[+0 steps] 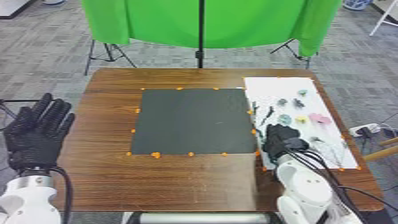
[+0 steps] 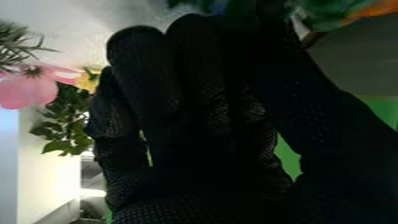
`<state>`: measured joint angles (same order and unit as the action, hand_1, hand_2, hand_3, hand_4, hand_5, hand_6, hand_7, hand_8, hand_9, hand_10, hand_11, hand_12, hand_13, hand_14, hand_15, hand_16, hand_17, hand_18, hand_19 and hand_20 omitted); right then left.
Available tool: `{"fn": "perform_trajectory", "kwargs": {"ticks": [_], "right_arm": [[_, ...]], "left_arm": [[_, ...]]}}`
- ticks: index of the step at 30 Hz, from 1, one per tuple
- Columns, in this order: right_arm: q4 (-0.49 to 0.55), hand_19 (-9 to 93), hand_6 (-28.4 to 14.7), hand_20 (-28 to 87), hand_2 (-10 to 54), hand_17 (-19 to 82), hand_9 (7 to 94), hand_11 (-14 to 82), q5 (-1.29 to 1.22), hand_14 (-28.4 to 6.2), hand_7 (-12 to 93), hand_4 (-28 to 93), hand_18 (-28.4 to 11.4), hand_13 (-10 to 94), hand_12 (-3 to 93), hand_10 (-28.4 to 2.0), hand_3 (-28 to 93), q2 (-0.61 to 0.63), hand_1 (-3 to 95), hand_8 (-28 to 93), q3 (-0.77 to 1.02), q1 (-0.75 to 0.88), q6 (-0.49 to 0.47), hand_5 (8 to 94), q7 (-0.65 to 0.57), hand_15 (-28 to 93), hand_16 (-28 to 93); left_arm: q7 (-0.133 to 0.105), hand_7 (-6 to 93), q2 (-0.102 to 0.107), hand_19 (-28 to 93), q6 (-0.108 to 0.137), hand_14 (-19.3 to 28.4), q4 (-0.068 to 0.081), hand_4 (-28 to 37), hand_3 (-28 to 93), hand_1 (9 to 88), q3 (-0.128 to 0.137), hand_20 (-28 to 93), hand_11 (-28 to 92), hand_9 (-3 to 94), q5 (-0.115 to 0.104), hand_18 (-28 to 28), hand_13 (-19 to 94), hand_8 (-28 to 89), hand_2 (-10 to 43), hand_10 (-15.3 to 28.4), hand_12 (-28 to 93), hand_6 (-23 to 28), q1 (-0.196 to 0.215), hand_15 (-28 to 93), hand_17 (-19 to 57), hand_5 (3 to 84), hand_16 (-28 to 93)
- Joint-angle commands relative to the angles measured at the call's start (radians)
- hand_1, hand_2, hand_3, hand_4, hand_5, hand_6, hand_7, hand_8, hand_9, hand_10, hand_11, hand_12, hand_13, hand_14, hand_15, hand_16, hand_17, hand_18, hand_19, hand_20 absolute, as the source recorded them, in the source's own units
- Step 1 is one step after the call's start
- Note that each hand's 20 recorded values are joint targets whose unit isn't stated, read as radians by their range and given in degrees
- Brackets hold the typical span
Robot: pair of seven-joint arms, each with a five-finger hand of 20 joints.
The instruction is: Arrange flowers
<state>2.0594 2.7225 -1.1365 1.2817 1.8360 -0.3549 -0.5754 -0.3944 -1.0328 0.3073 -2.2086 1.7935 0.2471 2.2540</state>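
Observation:
In the head view, my right hand is over the left edge of the white sheet, close to the dark square mat. A pink flower, a yellow one and a teal one lie on the sheet, with darker sprigs farther back. My left hand stays beyond the table's left edge, its fingers straight. In the right wrist view, my right hand has curled, closed fingers, with no flower visibly held. Beside it appear the pink flower, green leaves and an orange bloom.
Orange markers surround the mat on the brown wooden table. A green cloth hangs on a stand behind the table. Black cables run along my right arm.

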Motion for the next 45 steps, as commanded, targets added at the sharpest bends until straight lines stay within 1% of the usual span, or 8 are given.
{"fn": "perform_trajectory", "kwargs": {"ticks": [1,10,19,24,32,36,39,45], "right_arm": [[0.016,88,-3.4,40,-9.5,37,85.7,25.3,-0.04,-11.5,41,-23,-26.4,77,51.9,-12.7,76,0.007,54.9,19,0.011,0.101,0.044,78.6,-0.057,54,36],[0.171,90,-3.2,40,-9.5,39,86.0,26.1,-0.18,-11.9,41,-21,-27.5,78,52.1,-12.9,78,-0.001,52.2,22,0.068,0.089,0.227,78.5,-0.147,54,36],[0.18,91,-3.0,38,-9.5,39,85.6,27.0,-0.31,-12.4,42,-20,-27.7,78,51.9,-12.9,77,-0.06,52.0,21,-0.04,-0.068,0.323,77.6,-0.175,56,34],[0.112,91,-2.8,38,-9.5,39,85.2,27.9,-0.359,-12.3,43,-20,-27.8,77,51.9,-12.9,77,-0.139,52.1,21,-0.16,-0.209,0.307,77.1,-0.153,57,33],[-0.067,92,-2.4,37,-9.5,39,84.1,29.5,-0.435,-12.4,45,-21,-27.7,77,51.6,-12.7,77,-0.249,51.7,21,-0.353,-0.383,0.225,75.6,-0.16,58,32],[-0.19,92,-2.2,36,-9.5,40,84.1,29.5,-0.422,-12.1,46,-21,-27.5,77,50.1,-12.5,77,-0.331,51.0,19,-0.395,-0.429,0.123,75.3,-0.173,58,31],[-0.256,93,-2.4,35,-9.5,41,85.3,26.3,-0.367,-11.6,43,-21,-27.3,78,48.0,-12.2,76,-0.365,50.6,19,-0.413,-0.432,0.108,76.1,-0.178,57,29],[-0.323,93,-2.7,34,-9.5,41,84.4,26.6,-0.331,-12.0,41,-21,-27.4,78,46.2,-13.0,76,-0.418,50.1,20,-0.418,-0.423,0.092,76.0,-0.212,55,27]], "left_arm": [[-0.002,8.7,-0.001,29,-0.017,10.0,0.005,-28.3,78,24.4,0.003,11,13,38.8,-0.014,11.8,32,-9,14.3,12.8,7,7.3,0.013,12,-3.7,44.6,-3],[-0.018,8.6,-0.004,29,-0.015,10.2,0.003,-28.3,78,24.5,0.016,11,13,38.8,-0.046,12.0,32,-9,14.1,12.8,7,7.3,0.027,12,-3.8,44.6,-3],[-0.032,8.8,0.005,29,-0.017,10.4,-0.009,-28.3,78,24.3,0.059,11,13,38.6,-0.053,12.0,32,-9,14.1,12.8,7,7.2,0.076,13,-3.7,44.5,-3],[-0.048,8.8,0.011,29,-0.014,10.3,-0.013,-28.3,78,24.3,0.059,11,13,38.5,-0.061,12.0,32,-9,14.1,12.9,7,7.2,0.082,13,-3.7,44.4,-3],[-0.046,8.8,0.034,29,-0.004,10.4,-0.006,-28.3,78,24.3,0.045,11,13,38.4,-0.067,12.0,32,-9,14.0,12.9,7,7.2,0.064,13,-3.6,44.4,-3],[-0.063,8.9,0.033,29,0.007,10.4,-0.017,-28.3,78,24.3,0.042,11,13,38.4,-0.072,11.9,32,-9,14.0,12.9,7,7.1,0.081,13,-3.5,44.4,-3],[-0.045,8.9,0.051,29,0.008,10.4,-0.008,-28.3,78,24.3,0.025,11,13,38.4,-0.07,12.0,32,-9,13.9,12.8,7,7.1,0.058,13,-3.5,44.4,-3],[-0.036,8.8,0.073,29,0.014,10.5,-0.005,-28.3,78,24.3,0.001,11,13,38.2,-0.073,12.0,33,-9,14.0,12.9,8,7.2,0.04,13,-3.5,44.3,-3]]}}
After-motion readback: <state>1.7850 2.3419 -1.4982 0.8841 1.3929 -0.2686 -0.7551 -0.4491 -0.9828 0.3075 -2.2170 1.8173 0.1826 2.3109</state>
